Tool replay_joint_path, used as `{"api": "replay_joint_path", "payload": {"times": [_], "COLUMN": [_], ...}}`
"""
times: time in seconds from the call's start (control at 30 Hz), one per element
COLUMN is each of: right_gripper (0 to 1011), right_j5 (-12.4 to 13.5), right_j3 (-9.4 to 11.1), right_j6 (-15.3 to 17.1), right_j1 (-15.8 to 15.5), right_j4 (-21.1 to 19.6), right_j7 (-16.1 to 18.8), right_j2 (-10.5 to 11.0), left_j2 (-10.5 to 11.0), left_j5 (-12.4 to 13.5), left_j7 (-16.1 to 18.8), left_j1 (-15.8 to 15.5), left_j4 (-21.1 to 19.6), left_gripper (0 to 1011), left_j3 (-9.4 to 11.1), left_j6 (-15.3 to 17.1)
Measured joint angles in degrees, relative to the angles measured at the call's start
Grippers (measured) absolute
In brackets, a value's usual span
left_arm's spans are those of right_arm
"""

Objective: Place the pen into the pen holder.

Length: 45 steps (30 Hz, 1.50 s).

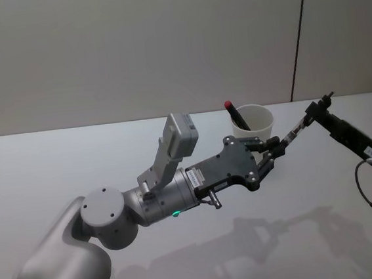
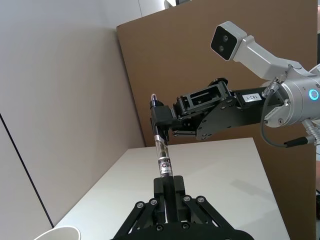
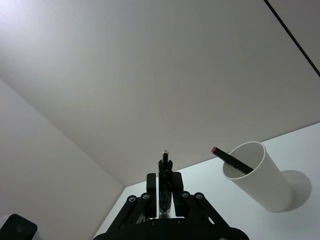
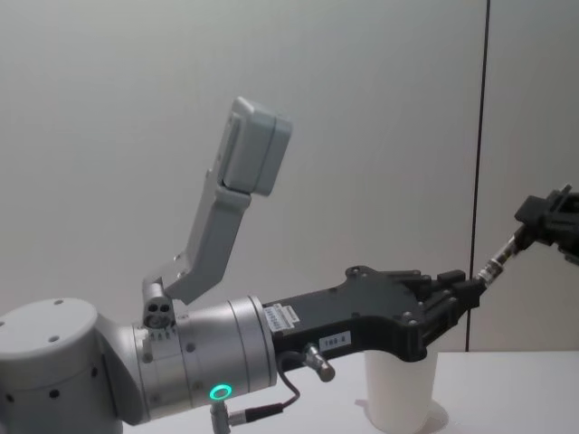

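My left hand [image 1: 274,149] is matt black metal, the pen holder [image 1: 253,127] smooth white paper, the table [image 1: 57,165] matt white.

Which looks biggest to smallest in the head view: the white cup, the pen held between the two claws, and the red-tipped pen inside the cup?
1. White cup.
2. Pen gripped by the left gripper and right gripper.
3. Red-tipped pen; partly hidden inside the cup, so the two pens' ranking is unsure.

Left claw [image 1: 277,148] and right claw [image 1: 315,114] gripping pen [image 1: 295,129], white cup [image 1: 253,126] behind
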Motion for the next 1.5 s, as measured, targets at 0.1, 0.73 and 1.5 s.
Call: {"api": "replay_joint_path", "payload": {"times": [0.1, 0.73, 1.5], "right_gripper": [148, 119, 119], "right_j5": [0.51, 1.82, -5.39], "right_j3": [-0.14, -0.97, -1.84], "right_j6": [-0.46, -3.06, -5.28], "right_j1": [0.11, 0.7, 3.25], "right_j4": [0.15, 0.65, 2.53], "right_j7": [-0.16, -0.78, 1.91], "right_j2": [-0.08, -0.08, 2.16], "left_j2": [0.0, 0.02, 0.0], "left_j5": [-0.01, 0.07, 0.0], "left_j7": [0.0, -0.01, 0.0], "left_j1": [0.0, 0.01, 0.0], "left_j4": [-0.01, 0.0, 0.0], "left_gripper": [126, 365, 1003], "left_j3": [0.0, 0.0, 0.0], "left_j6": [0.0, 0.0, 0.0]}}
